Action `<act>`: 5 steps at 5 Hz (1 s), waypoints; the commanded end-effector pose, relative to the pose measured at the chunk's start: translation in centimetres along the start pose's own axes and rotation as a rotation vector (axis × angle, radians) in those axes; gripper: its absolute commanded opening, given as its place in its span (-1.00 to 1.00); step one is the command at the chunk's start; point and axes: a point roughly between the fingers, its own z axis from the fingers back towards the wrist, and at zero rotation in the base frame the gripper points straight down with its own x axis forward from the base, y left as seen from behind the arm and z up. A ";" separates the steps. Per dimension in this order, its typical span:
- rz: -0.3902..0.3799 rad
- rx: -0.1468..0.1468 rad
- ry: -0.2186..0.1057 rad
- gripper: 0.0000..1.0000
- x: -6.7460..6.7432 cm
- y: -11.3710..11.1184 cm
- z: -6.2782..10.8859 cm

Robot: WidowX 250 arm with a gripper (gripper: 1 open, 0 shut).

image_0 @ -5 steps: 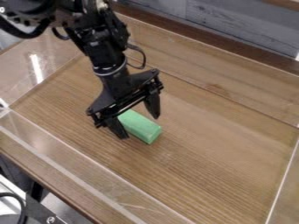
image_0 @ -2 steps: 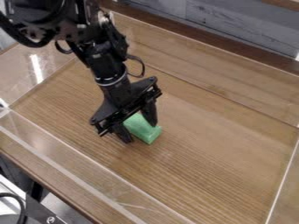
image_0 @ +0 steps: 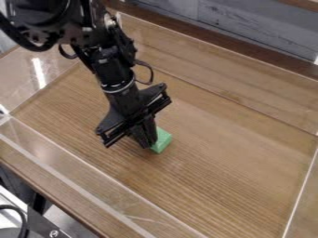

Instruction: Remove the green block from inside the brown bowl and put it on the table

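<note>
The green block (image_0: 163, 142) lies on the brown wood-grain table (image_0: 236, 172), near its middle. Only the block's right end shows; the rest is covered by the fingers. My gripper (image_0: 134, 139) points steeply down from the black arm and its jaws are closed in front of the block, right at the tabletop. The block still looks to rest on the wood. The brown bowl is out of view.
Low clear acrylic walls (image_0: 25, 88) edge the tabletop on the left, front and right. A grey surface lies beyond the far edge (image_0: 248, 28). Bare wood stretches right of the block.
The jaws stood wide open astride the block a second ago; now they have closed. The hand has stayed over the same spot.
</note>
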 end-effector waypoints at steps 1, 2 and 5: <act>0.001 -0.003 -0.001 -1.00 -0.1 -0.2 0.2; 0.006 0.012 0.010 -1.00 -0.2 0.0 0.0; 0.004 0.054 0.036 -1.00 -0.5 0.4 -0.2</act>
